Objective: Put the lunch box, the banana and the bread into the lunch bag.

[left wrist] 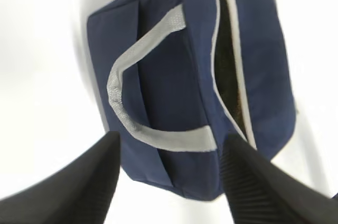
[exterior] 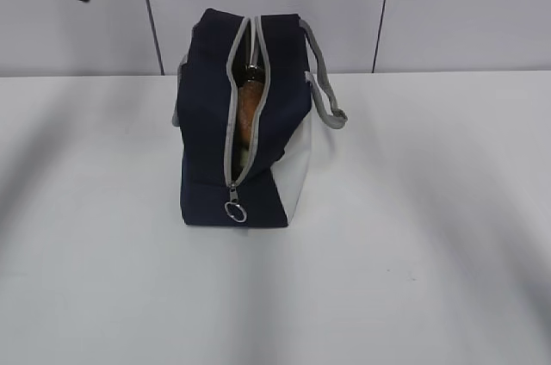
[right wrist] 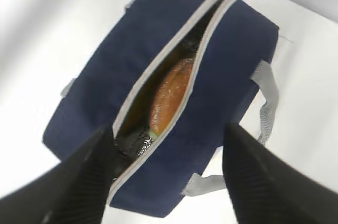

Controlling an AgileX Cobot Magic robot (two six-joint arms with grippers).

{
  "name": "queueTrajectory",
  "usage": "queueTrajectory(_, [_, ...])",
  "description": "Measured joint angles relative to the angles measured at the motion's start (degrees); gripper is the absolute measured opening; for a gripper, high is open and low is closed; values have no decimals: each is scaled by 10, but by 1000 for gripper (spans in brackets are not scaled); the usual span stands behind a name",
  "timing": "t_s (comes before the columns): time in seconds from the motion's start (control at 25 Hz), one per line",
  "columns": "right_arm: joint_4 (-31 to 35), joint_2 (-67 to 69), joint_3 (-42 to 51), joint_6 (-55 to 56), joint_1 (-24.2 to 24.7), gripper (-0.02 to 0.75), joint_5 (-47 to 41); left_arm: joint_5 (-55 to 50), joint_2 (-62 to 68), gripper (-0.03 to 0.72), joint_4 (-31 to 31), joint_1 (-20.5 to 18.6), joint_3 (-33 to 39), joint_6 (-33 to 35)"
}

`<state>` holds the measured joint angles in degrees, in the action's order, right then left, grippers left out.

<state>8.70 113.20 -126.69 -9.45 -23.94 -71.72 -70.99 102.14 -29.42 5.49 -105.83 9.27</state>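
Bread [right wrist: 170, 96] lies inside the unzipped lunch bag [exterior: 207, 124], which stands on the white table [exterior: 413, 253]. My left claw [left wrist: 169, 176] and right claw [right wrist: 169, 174] hang above the bag, fingers spread, gripping nothing.

white table [exterior: 448, 253] under navy lunch bag [exterior: 207, 124]

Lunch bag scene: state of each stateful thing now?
lunch bag: upright on table, zipper open
ring pull: hanging at the near end of the zipper
bread: inside bag, visible through the opening
left pincer: open, empty, above bag
right pincer: open, empty, above bag
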Motion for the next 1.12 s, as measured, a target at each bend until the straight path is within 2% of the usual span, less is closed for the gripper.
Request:
queueTrajectory(0.16, [-28,-41,36,-9,-46,427,0,-4,-57,428,20,1,2,-10])
queueTrajectory(0.36, [-12,-93,104,-30,-72,415,-2,-7,-111,428,20,2,49,-11])
queueTrajectory(0.6, [3,-162,206,-38,-75,412,8,-7,-141,426,24,2,125,-11])
queueTrajectory(0.8, [19,-197,279,-45,-77,409,49,-8,-145,424,23,2,145,-11])
queueTrajectory(1.12, [7,-193,296,-60,-77,390,41,-7,-149,414,23,2,145,-11])
